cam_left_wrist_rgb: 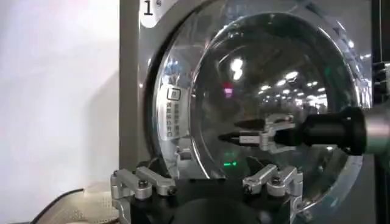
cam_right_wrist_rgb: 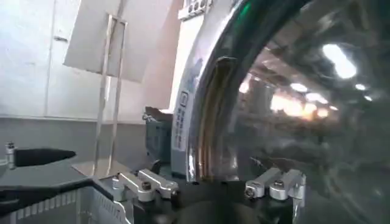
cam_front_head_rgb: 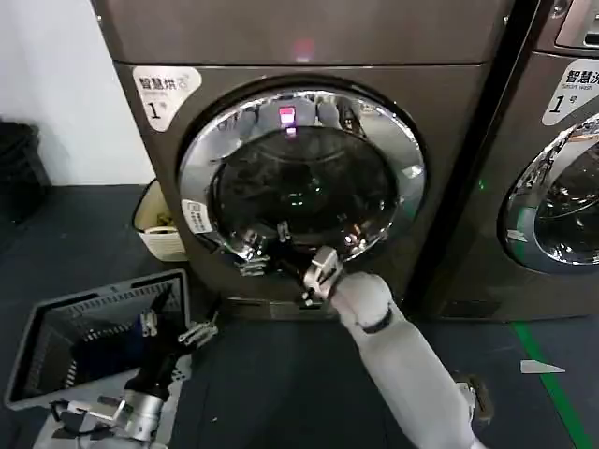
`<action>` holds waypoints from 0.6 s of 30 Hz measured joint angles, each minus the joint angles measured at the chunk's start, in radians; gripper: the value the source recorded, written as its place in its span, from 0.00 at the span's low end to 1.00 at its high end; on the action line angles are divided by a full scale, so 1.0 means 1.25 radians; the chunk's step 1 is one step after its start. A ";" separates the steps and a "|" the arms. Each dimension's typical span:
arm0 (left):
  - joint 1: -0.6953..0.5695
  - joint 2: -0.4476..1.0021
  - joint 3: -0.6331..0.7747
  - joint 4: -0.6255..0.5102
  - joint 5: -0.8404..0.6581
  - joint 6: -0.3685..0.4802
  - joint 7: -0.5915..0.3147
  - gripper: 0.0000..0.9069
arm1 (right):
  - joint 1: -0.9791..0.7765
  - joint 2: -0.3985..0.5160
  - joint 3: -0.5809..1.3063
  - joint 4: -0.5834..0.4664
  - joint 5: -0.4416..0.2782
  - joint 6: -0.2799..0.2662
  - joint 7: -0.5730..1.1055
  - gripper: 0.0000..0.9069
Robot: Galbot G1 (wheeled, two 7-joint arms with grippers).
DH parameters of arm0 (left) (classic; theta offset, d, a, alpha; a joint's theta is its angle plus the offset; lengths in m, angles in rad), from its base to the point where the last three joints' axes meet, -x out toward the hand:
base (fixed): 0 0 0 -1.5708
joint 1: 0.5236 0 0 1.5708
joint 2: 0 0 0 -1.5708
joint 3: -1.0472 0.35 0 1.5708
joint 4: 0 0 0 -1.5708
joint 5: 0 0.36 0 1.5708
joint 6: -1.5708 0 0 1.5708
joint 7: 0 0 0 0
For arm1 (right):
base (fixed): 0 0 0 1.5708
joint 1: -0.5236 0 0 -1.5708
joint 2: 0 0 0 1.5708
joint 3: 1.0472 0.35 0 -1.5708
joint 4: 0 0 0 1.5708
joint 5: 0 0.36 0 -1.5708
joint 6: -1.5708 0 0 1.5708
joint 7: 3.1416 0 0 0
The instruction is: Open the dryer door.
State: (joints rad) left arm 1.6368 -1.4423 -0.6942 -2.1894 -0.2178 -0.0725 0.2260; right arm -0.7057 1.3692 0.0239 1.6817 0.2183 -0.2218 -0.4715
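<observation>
jaws of right gripper parted at dryer door lower rim (basket beside parked left gripper, also parted)

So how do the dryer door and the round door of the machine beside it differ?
The dryer door is seen whole in the head view; the neighbouring door is cut off at the edge. The right gripper is at the dryer door's lower rim; nothing is near the neighbouring door. Both have shiny chrome rims and dark glass.

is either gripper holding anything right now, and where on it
Nothing is held. The right gripper is open at the lower rim of the dryer door; the left gripper is open, low beside the basket.
</observation>
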 joint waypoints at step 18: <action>-0.004 -0.004 0.002 0.009 0.003 -0.005 0.001 1.00 | 0.098 0.066 -0.061 -0.106 -0.041 0.017 0.008 1.00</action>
State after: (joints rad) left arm 1.6314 -1.4476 -0.6914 -2.1779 -0.2139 -0.0786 0.2266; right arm -0.5829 1.4522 -0.0522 1.5490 0.1670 -0.2008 -0.4617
